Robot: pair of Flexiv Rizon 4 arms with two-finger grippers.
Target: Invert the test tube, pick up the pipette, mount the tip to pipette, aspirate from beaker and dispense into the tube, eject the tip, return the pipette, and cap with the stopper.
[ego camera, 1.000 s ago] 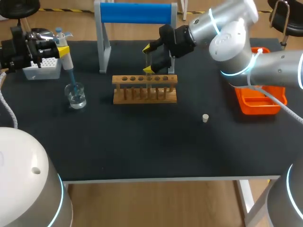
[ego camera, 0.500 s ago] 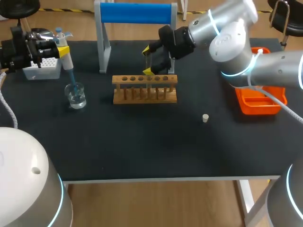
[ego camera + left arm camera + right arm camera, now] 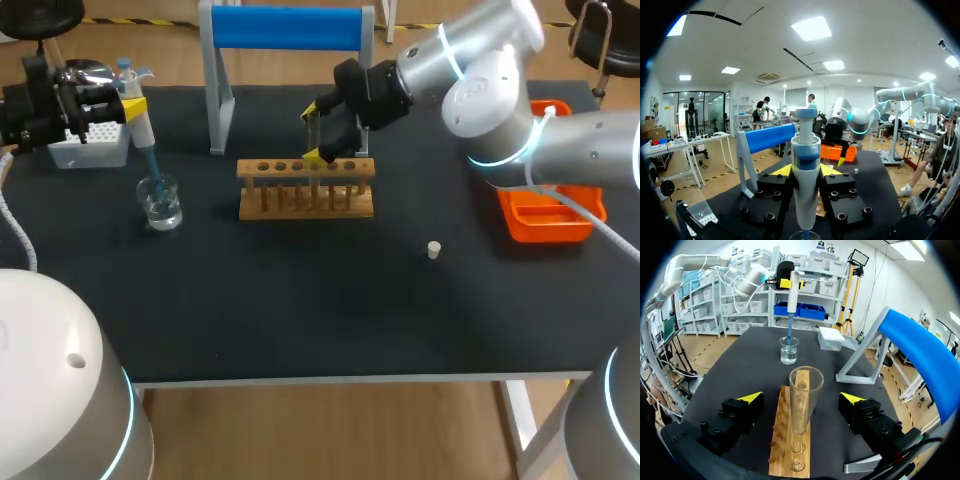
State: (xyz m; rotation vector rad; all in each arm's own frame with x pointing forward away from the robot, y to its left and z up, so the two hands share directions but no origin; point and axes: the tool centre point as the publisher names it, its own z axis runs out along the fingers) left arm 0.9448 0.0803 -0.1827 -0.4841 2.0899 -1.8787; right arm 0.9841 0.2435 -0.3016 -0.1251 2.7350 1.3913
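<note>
- The table [image 3: 300, 320] carries all the things of the task. The blue stand [image 3: 290, 28] at its far edge is without the pipette, so the return is not yet done.
- The wooden rack [image 3: 306, 190] stands in the middle, and the orange tray [image 3: 545, 225] is well apart from it at the right side.
- The right gripper [image 3: 316, 130] hangs over the rack with its fingers spread wide. They are at both sides of the test tube [image 3: 805, 405] and do not touch it.
- The tube stands upright in the rack, mouth up, so I judge the inverting as done.
- The left gripper [image 3: 805, 171] pinches the pipette [image 3: 140, 125] near the tip box [image 3: 92, 148].
- Its mounted tip [image 3: 152, 165] is down in the beaker [image 3: 161, 203], so aspirating seems the present step.
- The stopper [image 3: 433, 249] lies alone on the table. Dispensing, ejecting, returning and capping remain.
- I can read no writing on these things.
</note>
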